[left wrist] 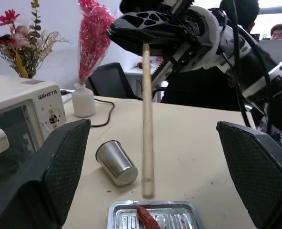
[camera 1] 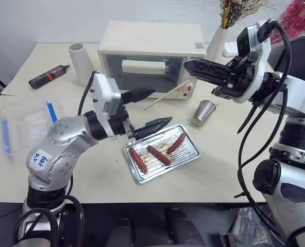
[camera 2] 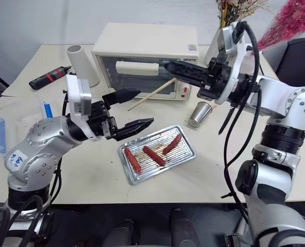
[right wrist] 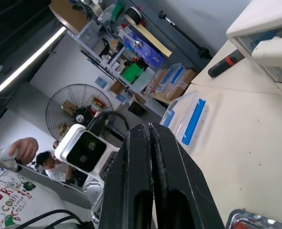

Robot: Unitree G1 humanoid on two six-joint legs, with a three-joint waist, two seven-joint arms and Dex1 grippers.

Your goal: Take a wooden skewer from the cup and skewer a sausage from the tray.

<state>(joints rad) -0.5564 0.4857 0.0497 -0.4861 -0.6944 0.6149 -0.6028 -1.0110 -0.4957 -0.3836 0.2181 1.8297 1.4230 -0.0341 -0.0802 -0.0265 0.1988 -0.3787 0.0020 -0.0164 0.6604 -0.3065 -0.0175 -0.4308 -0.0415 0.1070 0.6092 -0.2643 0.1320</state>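
My right gripper is shut on the wooden skewer, a thin pale stick that slants down toward my left gripper. The left gripper is open. In the left wrist view the skewer hangs between the two fingers and touches neither. The steel cup lies on its side on the table under the right arm, with nothing showing in it. Just in front of the left gripper lies the silver tray. It holds three reddish-brown sausages, side by side.
A cream toaster oven stands behind the grippers. A white cylinder and a black-and-red tool sit at the back left. A clear box with blue clips lies at the left edge. White vases with dried flowers stand at the back right.
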